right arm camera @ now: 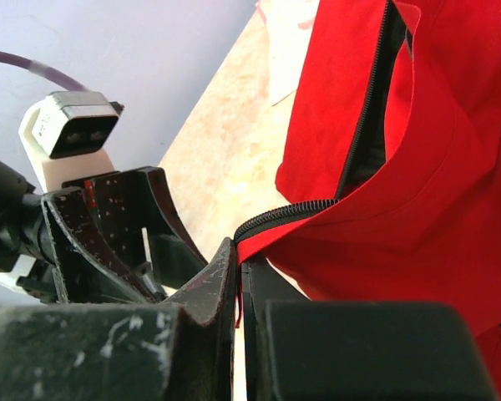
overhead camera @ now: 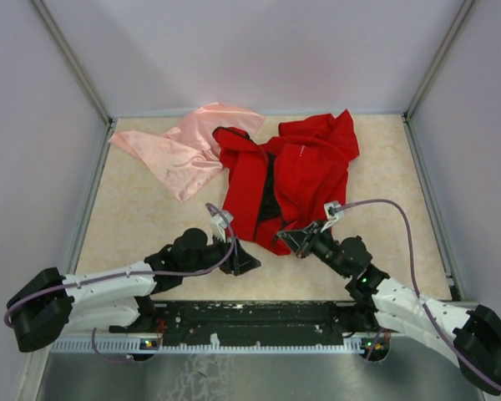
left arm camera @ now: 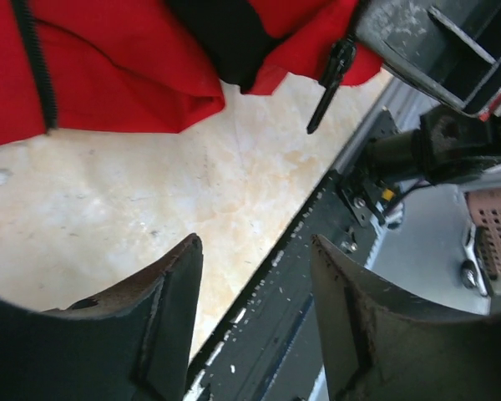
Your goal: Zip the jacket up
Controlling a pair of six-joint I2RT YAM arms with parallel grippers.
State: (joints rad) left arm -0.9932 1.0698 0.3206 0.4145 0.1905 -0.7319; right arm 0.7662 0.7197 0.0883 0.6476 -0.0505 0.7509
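The red jacket [overhead camera: 296,171] lies crumpled and unzipped in the middle of the table, its dark lining showing. My right gripper [overhead camera: 285,241] is shut on the jacket's lower front corner, right at the end of the black zipper teeth [right arm camera: 292,215]; in the right wrist view the gripper [right arm camera: 240,261] pinches the red hem [right arm camera: 417,184]. My left gripper [overhead camera: 252,262] is open and empty just left of it, over bare table near the edge. In the left wrist view the left gripper [left arm camera: 255,242] is below the jacket's hem [left arm camera: 108,75], and a black zipper pull [left arm camera: 330,83] hangs by the right gripper.
A pale pink shiny cloth [overhead camera: 188,146] lies at the back left, touching the jacket. Grey walls [overhead camera: 250,50] close the table at the back and sides. The black base rail [overhead camera: 250,317] runs along the near edge, close under both grippers.
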